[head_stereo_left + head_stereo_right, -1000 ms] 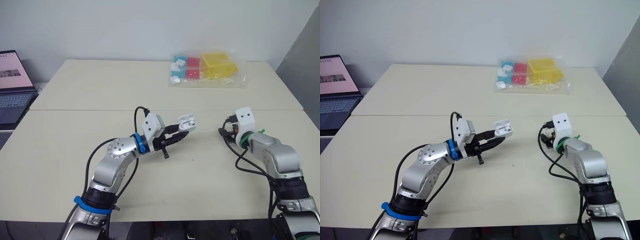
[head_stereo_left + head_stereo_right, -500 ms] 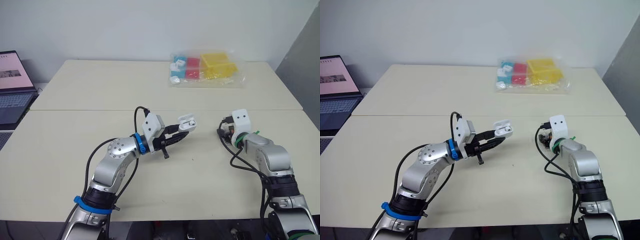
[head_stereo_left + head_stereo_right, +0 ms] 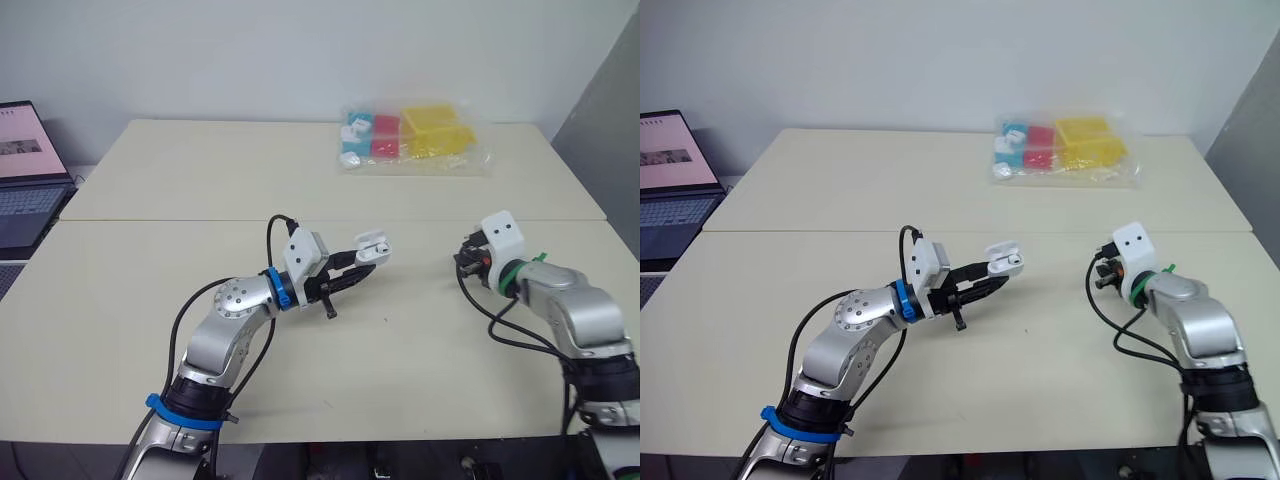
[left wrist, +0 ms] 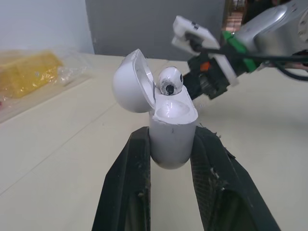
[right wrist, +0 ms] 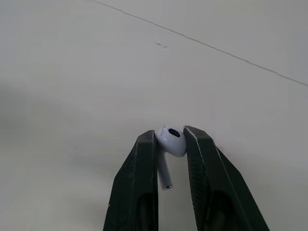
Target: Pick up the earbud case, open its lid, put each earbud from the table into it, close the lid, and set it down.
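White plastic earbud case (image 4: 173,122), open with one white earbud (image 4: 169,82) seated, is pinched centrally by the left gripper (image 4: 171,140); the second earbud (image 5: 172,142), pinched by the right gripper (image 5: 169,135) at the right, is not yet inserted.

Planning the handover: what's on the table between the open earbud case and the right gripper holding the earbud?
Nothing; in the left eye view, the table is bare between the earbud case and the right gripper with its earbud.

laptop (image 3: 27,190) — cut by edge | seated earbud (image 4: 169,81) — stem hidden in case (image 4: 172,137)
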Controlling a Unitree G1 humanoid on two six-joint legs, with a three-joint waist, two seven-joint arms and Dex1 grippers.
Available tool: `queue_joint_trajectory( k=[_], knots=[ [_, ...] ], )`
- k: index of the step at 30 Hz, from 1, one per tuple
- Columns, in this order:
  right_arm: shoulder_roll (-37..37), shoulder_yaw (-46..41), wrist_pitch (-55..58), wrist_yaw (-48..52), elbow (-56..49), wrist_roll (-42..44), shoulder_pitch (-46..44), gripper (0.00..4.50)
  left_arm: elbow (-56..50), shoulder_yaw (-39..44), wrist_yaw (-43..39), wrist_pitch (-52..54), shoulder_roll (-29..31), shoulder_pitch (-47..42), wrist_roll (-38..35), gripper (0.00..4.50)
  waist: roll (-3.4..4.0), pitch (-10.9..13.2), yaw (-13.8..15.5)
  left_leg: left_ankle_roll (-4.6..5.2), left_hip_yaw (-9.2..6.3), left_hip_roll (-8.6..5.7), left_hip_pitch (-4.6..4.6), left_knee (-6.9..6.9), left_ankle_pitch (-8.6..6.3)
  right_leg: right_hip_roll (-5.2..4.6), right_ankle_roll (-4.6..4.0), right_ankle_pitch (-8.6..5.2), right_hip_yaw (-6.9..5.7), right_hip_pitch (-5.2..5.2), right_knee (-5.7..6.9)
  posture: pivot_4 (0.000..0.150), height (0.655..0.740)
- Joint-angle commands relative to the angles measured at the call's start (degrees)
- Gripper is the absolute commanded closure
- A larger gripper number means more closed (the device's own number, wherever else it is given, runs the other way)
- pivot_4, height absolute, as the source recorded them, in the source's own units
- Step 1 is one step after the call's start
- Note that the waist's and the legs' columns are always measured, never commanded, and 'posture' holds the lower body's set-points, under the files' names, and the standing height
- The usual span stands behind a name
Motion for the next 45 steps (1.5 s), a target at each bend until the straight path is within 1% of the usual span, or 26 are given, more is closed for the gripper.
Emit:
queue_joint_trajectory(
  k=[1, 2, 3, 4, 6, 8, 13, 17, 22, 25, 30, 33, 40, 43, 45],
  knots=[
    [-8.55, 1.18, -11.30, 15.99, -4.97, 1.69, 4.05, 4.05, -3.07, 0.19, -0.30, -0.48, 0.78, 0.50, -0.29, 3.72, 0.00, 0.00, 0.00, 0.00, 0.00, -0.01, 0.02, -0.02, 0.00, 0.00, 0.00, 0.00, 0.00, 0.00, 0.00, 0.150, 0.7400],
    [-12.65, 2.23, -18.68, 21.50, -4.67, -0.09, 6.00, 4.05, -3.54, 0.19, -0.24, -0.24, 0.99, 0.83, -0.36, 3.72, 0.00, 0.01, 0.00, 0.00, -0.01, 0.00, 0.02, -0.02, 0.00, 0.00, 0.00, 0.00, -0.01, 0.01, -0.01, 0.150, 0.7400],
    [-15.15, 2.90, -23.80, 24.79, -4.20, -1.49, 7.20, 4.05, -3.92, 0.20, -0.19, -0.06, 1.19, 1.08, -0.48, 3.72, 0.01, 0.01, 0.00, 0.00, -0.01, -0.01, 0.01, -0.01, 0.00, 0.00, 0.00, 0.00, -0.02, 0.01, -0.03, 0.150, 0.7400],
    [-17.58, 3.12, -30.35, 30.80, -2.67, -1.17, 8.67, 4.05, -4.45, 0.20, -0.05, 0.18, 1.38, 1.51, -0.58, 3.72, 0.00, 0.02, 0.00, 0.00, 0.02, -0.02, 0.04, -0.02, 0.00, -0.01, 0.00, -0.01, -0.03, 0.02, -0.03, 0.150, 0.7400],
    [-19.39, 3.00, -37.30, 37.18, -0.31, 0.03, 9.96, 4.05, -5.09, 0.23, 0.13, 0.49, 1.64, 2.00, -0.74, 3.72, -0.04, 0.04, -0.11, 0.00, 0.04, -0.02, 0.07, 0.01, 0.00, -0.01, 0.01, 0.00, -0.05, 0.04, -0.05, 0.150, 0.7400],
    [-21.17, 4.10, -42.20, 40.30, 3.43, -2.20, 9.41, 4.05, -5.69, 0.24, 0.40, 0.77, 1.78, 2.52, -0.74, 3.72, -0.07, 0.05, -0.30, 0.00, 0.04, 0.01, 0.13, 0.03, 0.00, 0.00, 0.01, 0.00, -0.05, 0.10, -0.05, 0.150, 0.7400],
    [-24.45, 8.94, -46.98, 48.86, 13.17, -7.71, 4.34, 4.05, -7.78, 0.27, 0.93, 1.88, 2.13, 4.33, -0.87, 3.72, -0.06, 0.05, -0.34, -0.01, 0.09, -0.01, 0.19, 0.06, 0.00, -0.01, 0.01, 0.00, -0.05, 0.10, 0.05, 0.150, 0.7400],
    [-24.75, 12.17, -48.05, 52.25, 16.92, -11.62, 1.10, 4.05, -9.37, 0.26, 1.13, 2.76, 2.43, 5.47, -0.94, 3.72, -0.06, 0.05, -0.22, -0.01, 0.07, 0.01, 0.18, 0.04, 0.00, -0.01, -0.01, -0.01, -0.02, 0.09, 0.04, 0.150, 0.7400],
    [-23.93, 13.49, -50.10, 54.52, 18.41, -12.91, -0.28, 4.05, -10.20, 0.38, 1.33, 3.55, 2.87, 5.74, -1.25, 3.72, -0.05, 0.05, -0.03, -0.01, 0.03, 0.00, 0.15, 0.04, 0.00, -0.01, -0.02, -0.01, -0.01, 0.09, 0.04, 0.150, 0.7400],
    [-22.63, 13.55, -48.98, 53.16, 18.82, -13.87, -0.95, 4.05, -10.37, 0.50, 1.45, 3.85, 3.07, 5.77, -1.33, 3.72, -0.06, 0.05, -0.09, -0.01, 0.08, 0.00, 0.18, 0.06, 0.00, -0.02, -0.01, -0.01, -0.01, 0.09, 0.05, 0.150, 0.7400],
    [-23.06, 13.68, -46.26, 54.30, 17.69, -14.89, -0.85, 4.05, -10.97, 0.50, 1.69, 4.32, 3.25, 5.94, -1.46, 3.72, -0.05, 0.05, 0.04, -0.01, 0.06, -0.02, 0.19, 0.08, 0.01, -0.03, -0.01, 0.00, -0.01, 0.10, 0.10, 0.150, 0.7400],
    [-22.72, 13.51, -44.42, 54.30, 16.72, -14.89, -1.34, 3.02, -11.41, 0.52, 1.83, 4.80, 3.27, 6.21, -1.55, 3.72, -0.05, 0.05, 0.03, -0.01, 0.07, -0.01, 0.19, 0.07, 0.01, -0.04, -0.01, 0.00, 0.00, 0.10, 0.10, 0.150, 0.7400],
    [-23.00, 12.60, -47.89, 54.35, 17.00, -15.51, -2.34, 0.48, -12.13, 0.46, 2.15, 5.50, 3.18, 6.45, -1.54, 3.72, -0.05, 0.04, 0.02, -0.01, 0.07, -0.01, 0.21, 0.09, 0.01, -0.04, -0.01, 0.00, 0.00, 0.10, 0.15, 0.150, 0.7400],
    [-24.51, 8.26, -43.00, 53.32, 13.91, -12.29, -2.10, 0.47, -12.22, 0.73, 2.27, 5.80, 3.18, 6.49, -1.59, 3.72, -0.04, 0.05, 0.02, -0.01, 0.08, -0.01, 0.21, 0.09, 0.01, -0.03, -0.01, 0.00, -0.01, 0.09, 0.16, 0.150, 0.7400],
    [-26.34, 5.66, -38.78, 53.80, 10.56, -9.77, -0.07, 0.47, -12.32, 0.85, 2.48, 5.90, 3.08, 6.67, -1.67, 3.72, -0.03, 0.04, 0.06, -0.01, 0.08, -0.02, 0.20, 0.09, 0.01, -0.04, -0.01, 0.00, 0.01, 0.08, 0.16, 0.150, 0.7400]
  ],
)
